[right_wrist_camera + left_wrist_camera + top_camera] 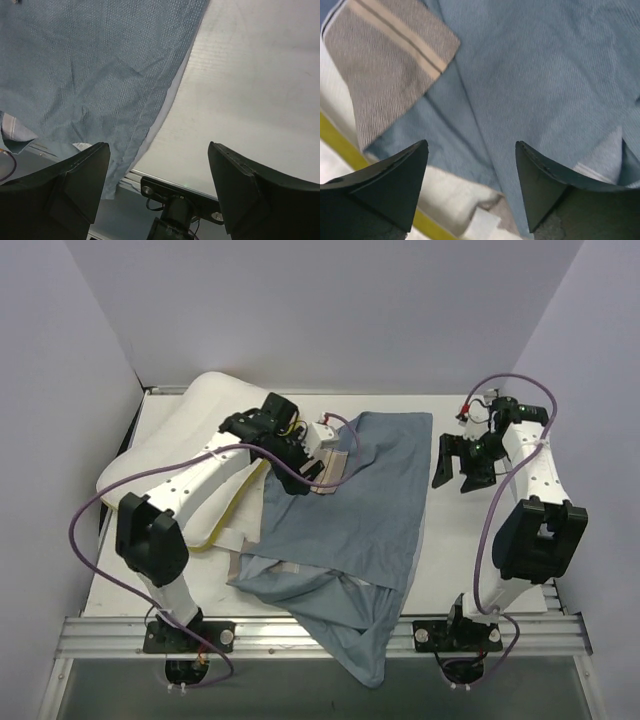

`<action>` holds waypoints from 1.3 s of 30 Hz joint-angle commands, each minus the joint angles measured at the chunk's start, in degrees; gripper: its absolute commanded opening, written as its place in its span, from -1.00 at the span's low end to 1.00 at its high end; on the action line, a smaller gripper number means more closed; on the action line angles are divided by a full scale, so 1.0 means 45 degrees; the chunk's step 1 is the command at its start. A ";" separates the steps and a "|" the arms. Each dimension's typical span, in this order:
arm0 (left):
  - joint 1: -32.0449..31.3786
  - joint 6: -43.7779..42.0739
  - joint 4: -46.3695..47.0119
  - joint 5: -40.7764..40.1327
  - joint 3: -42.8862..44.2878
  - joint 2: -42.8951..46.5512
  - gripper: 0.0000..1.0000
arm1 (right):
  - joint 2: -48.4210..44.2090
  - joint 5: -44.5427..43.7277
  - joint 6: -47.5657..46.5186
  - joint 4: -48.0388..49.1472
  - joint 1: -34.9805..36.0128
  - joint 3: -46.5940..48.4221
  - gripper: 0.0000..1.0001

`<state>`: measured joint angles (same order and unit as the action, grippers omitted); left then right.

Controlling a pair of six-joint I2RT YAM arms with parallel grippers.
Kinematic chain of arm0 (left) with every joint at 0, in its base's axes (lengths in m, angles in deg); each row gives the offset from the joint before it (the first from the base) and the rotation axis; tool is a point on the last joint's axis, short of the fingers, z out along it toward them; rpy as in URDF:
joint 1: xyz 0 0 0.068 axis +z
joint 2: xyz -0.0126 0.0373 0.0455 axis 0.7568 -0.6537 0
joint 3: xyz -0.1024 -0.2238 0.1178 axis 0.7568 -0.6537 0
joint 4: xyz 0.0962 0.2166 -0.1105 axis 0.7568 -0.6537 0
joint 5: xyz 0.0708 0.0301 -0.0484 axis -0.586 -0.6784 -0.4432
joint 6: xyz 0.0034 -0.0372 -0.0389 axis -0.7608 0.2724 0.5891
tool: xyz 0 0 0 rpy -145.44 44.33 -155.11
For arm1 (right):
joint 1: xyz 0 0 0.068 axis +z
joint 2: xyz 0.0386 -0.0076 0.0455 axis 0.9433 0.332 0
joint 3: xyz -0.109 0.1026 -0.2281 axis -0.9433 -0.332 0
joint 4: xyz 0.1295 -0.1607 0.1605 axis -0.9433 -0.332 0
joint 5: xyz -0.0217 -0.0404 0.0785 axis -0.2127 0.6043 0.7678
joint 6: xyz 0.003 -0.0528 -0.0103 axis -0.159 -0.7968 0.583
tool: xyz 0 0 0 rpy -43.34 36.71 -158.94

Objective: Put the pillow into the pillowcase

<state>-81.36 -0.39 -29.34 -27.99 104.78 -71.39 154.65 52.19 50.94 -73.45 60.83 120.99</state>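
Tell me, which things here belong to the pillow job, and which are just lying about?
Part of the job:
the pillow
the pillowcase
the left pincer, open over the pillowcase
the right pincer, open by the pillowcase's edge

Not part of it, only fittings:
the table
the purple cables
the metal rail at the near edge

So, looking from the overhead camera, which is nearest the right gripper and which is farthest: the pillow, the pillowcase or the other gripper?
1. pillowcase, its edge just to the left of the right gripper.
2. left gripper, over the pillowcase's left side.
3. pillow, far left, at the back.
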 commanded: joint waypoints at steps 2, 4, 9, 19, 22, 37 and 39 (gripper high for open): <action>-0.0796 -0.0099 0.1355 0.0779 0.1974 -0.2126 0.49 | 0.0787 0.0602 0.0731 0.0634 -0.0033 -0.0406 0.61; -0.0953 0.0038 0.1336 0.0992 0.2583 -0.2912 0.34 | 0.1079 0.0679 0.1063 0.1044 -0.0033 -0.0778 0.61; -0.1246 0.0235 0.1317 0.1170 0.4145 -0.4886 0.24 | 0.2446 0.1089 0.1688 0.1397 -0.0014 -0.0896 0.54; -0.1422 -0.0527 0.0731 0.0506 0.5222 -0.6938 0.07 | 0.4146 0.1090 0.2392 0.2372 0.0201 -0.0721 0.38; -0.1422 -0.0528 0.0731 0.0486 0.5378 -0.7348 0.00 | 0.4517 0.0993 0.2721 0.2705 0.0337 -0.0701 0.36; -0.0876 -0.0624 0.0633 -0.0158 0.6160 -0.7917 -0.70 | 0.5533 0.0524 0.3485 0.3663 0.0650 -0.0779 -0.13; -0.0662 -0.0703 0.0594 -0.0216 0.6141 -0.7760 -0.94 | 0.5592 0.0485 0.3564 0.3799 0.0669 -0.0759 -0.23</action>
<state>-86.26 -2.02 -25.99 -28.39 129.76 -109.05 179.17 55.36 65.70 -55.57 63.54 117.08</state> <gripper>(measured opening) 0.091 0.406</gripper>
